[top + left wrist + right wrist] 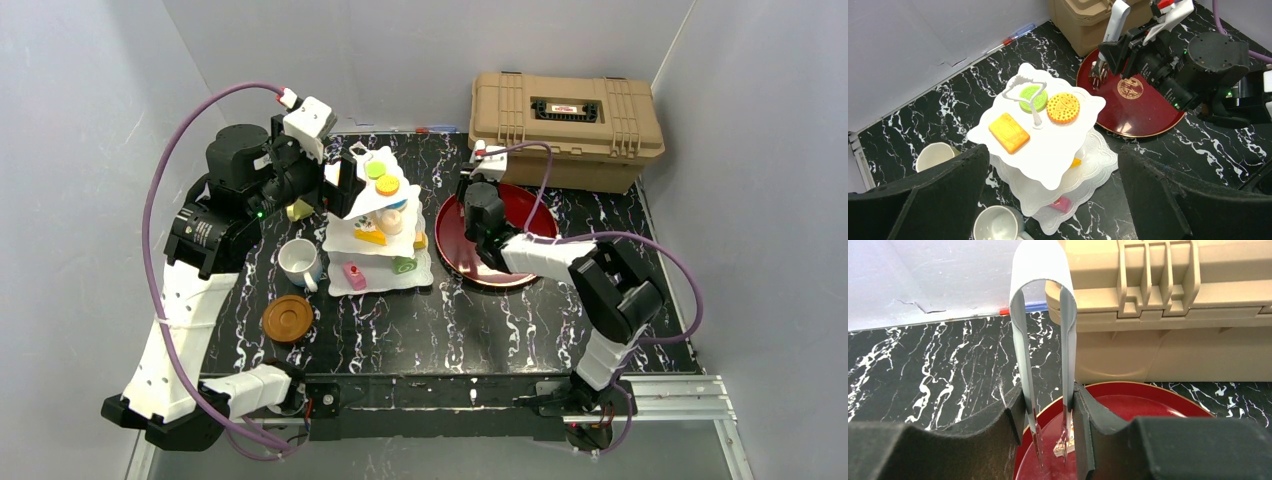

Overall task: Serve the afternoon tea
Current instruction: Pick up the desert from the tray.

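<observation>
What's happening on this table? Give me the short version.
The right gripper is clamped on a pair of white tongs, tips down over the red tray, where a small pale piece lies by the tips. The left gripper hangs wide open above the three-tier cake stand, whose top tier carries three toy biscuits. A white mug and a brown coaster sit beside the stand, the mug not on the coaster.

Layout of the table (450, 320): the stand (378, 225) stood left of centre, pastries (1063, 107) on its tiers. The tray (450, 250) lay just to its right, tongs (1068, 340) over it and the case (565, 115) behind. A mug (298, 260) stood left of the stand, a second mug (299, 210) behind that, and a coaster (287, 318) in front.
</observation>
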Robot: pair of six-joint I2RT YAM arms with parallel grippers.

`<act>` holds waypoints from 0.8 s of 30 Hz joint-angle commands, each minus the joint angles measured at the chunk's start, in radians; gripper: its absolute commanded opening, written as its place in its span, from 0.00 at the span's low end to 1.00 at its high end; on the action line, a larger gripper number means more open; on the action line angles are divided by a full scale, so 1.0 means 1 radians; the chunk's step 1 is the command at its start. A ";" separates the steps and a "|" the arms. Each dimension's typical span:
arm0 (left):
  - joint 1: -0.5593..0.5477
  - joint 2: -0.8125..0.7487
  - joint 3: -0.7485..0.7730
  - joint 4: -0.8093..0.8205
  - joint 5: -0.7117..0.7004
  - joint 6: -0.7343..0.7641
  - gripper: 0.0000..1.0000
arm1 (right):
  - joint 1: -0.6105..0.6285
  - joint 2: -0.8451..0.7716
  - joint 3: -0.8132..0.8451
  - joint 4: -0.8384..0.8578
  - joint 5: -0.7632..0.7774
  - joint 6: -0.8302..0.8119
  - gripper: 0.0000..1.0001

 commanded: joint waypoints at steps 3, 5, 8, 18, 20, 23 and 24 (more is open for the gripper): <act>0.006 -0.015 -0.007 0.012 -0.005 0.014 0.99 | 0.014 0.034 0.034 0.151 0.037 -0.039 0.37; 0.006 -0.014 -0.007 0.012 -0.008 0.018 0.99 | 0.015 0.037 0.040 0.157 0.013 -0.037 0.35; 0.005 -0.014 -0.005 0.012 -0.010 0.020 0.99 | 0.019 0.030 0.046 0.162 -0.005 -0.023 0.29; 0.006 -0.019 -0.014 0.012 -0.013 0.021 0.99 | 0.024 0.046 0.080 0.164 0.001 -0.017 0.16; 0.006 -0.021 -0.016 0.012 -0.014 0.022 0.99 | 0.023 0.068 0.086 0.173 0.006 -0.023 0.16; 0.006 -0.025 -0.023 0.012 -0.018 0.028 0.99 | 0.022 0.093 0.099 0.183 0.012 -0.039 0.15; 0.006 -0.026 -0.025 0.013 -0.019 0.032 0.99 | 0.020 0.097 0.098 0.186 0.015 -0.042 0.15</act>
